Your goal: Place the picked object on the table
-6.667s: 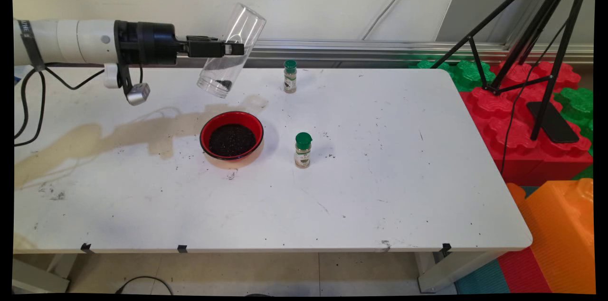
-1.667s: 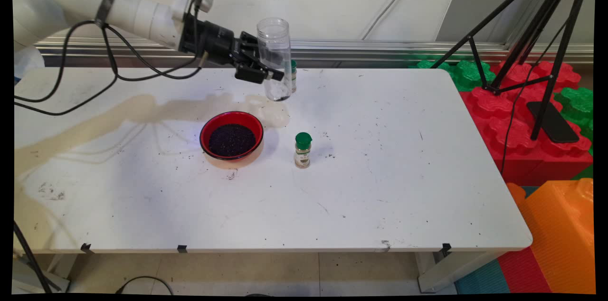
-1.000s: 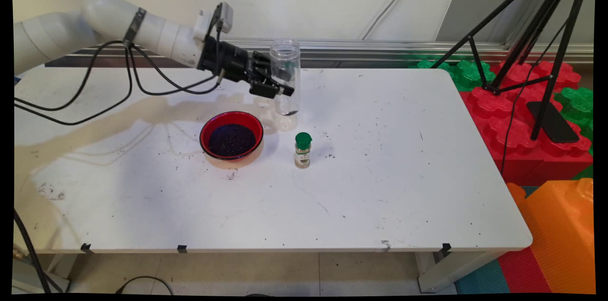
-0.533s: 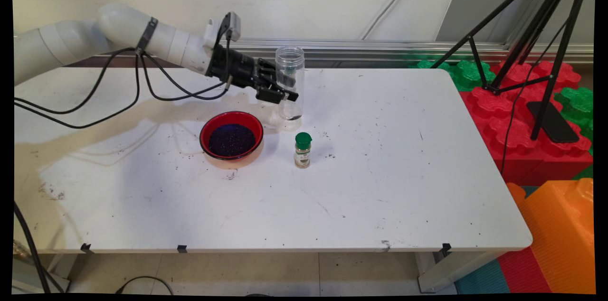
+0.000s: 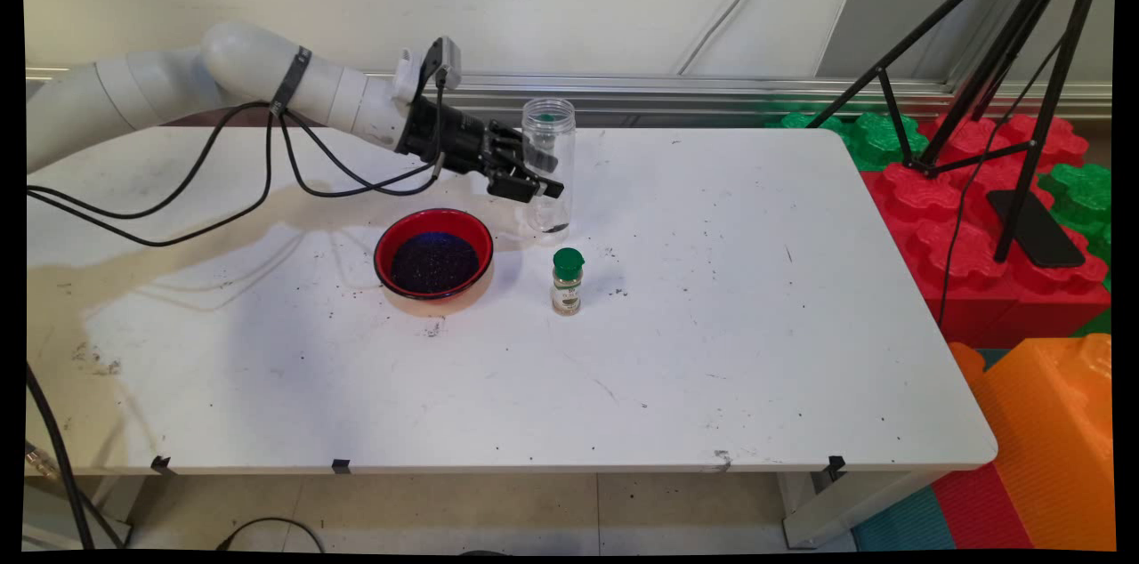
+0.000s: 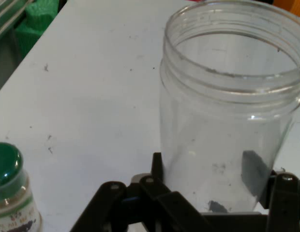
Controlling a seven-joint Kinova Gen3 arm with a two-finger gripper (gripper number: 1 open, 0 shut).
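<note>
Main view has the white table (image 5: pixel 712 350) with a red bowl full of dark grains (image 5: pixel 433 257) sitting left of centre, and a small green-capped spice jar (image 5: pixel 567 281) just off at its 3 o'clock, standing upright. A second green-capped spice jar (image 5: pixel 545 115) is back near the far edge, mostly hidden behind the tall clear plastic jar with no lid (image 5: pixel 547 165), so only its cap peeks through the plastic. That clear jar is upright at about 2 o'clock from the bowl, close to it but not touching, with a few dark crumbs in the bottom. Can't tell if its base is fully down on the table.

The black two-finger gripper (image 5: pixel 532 174) comes in from 9 o'clock and is clamped around the jar's lower half. In the hand view the fingers (image 6: pixel 158 170) press both sides of the jar (image 6: pixel 222 140), one each side, mouth up above them.
</note>
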